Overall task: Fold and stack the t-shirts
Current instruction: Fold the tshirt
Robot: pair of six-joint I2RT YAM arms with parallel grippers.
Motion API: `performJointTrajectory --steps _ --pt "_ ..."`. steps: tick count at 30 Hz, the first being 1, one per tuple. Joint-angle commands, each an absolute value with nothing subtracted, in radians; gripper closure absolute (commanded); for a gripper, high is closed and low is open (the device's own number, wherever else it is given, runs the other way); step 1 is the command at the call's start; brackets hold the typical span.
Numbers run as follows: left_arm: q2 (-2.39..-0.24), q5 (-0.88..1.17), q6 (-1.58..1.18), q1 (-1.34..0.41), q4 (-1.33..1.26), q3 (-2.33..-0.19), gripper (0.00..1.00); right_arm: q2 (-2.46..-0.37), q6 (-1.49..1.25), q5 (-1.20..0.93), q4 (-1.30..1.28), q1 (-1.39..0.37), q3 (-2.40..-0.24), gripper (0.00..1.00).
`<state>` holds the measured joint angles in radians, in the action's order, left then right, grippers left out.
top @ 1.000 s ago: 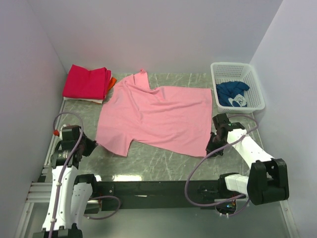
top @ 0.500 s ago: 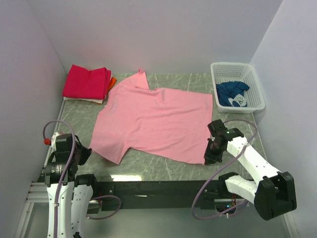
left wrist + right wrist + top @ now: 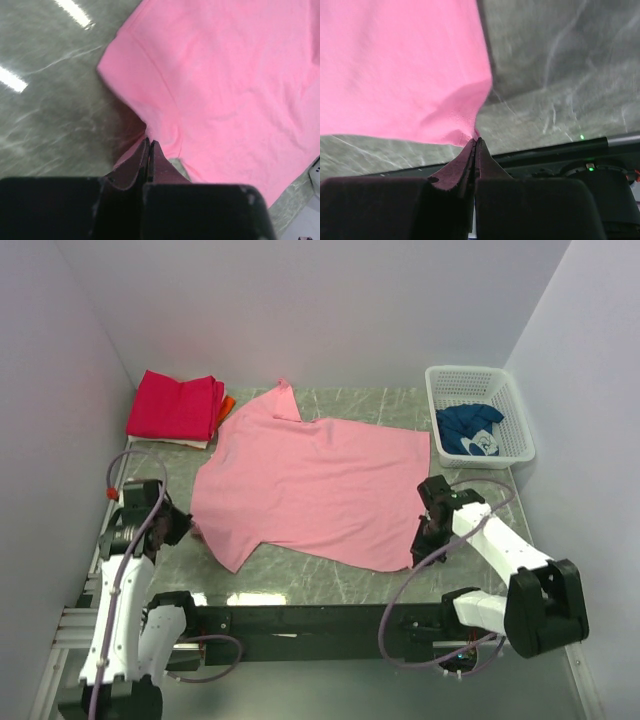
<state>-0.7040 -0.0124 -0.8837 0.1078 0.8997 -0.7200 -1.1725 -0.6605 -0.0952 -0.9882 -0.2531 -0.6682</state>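
Two closed pinches grip the plain light pink cloth t-shirt (image 3: 320, 480): my left gripper (image 3: 148, 145) at the shoulder, my right gripper (image 3: 475, 142) at a hem corner; limp, it should sag.

Plain pale lilac walls (image 3: 330, 310), grey-green marbled tabletop (image 3: 300, 578), light streaks reflected on it

white plastic mesh basket (image 3: 468, 373) — far right corner, resting on table | grey-green marble-patterned tabletop (image 3: 330, 580) — glossy, with light streaks | plain pale lilac walls (image 3: 330, 310) at back and sides | black rail (image 3: 310, 620) along near edge
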Motion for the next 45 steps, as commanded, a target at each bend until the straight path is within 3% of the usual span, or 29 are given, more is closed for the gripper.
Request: performJointTrajectory --steps 1,13,24,45 --pt "-0.811 0.057 -0.828 0.109 0.694 -0.758 0.99 -1.256 -0.646 -0.093 -0.910 -0.218 -0.764 1.00" --pt "-1.304 0.202 -0.723 0.110 0.425 -1.020 0.99 -1.572 -0.641 -0.144 -0.880 -0.158 -1.063 1.00" --pt "-1.676 0.362 -0.646 0.107 0.319 -1.362 0.99 -1.718 -0.647 -0.133 -0.905 -0.081 -1.250 1.00" --pt "-1.893 0.399 -0.655 0.109 0.316 -1.626 0.99 -1.740 -0.672 -0.052 -0.928 0.038 -1.327 1.00"
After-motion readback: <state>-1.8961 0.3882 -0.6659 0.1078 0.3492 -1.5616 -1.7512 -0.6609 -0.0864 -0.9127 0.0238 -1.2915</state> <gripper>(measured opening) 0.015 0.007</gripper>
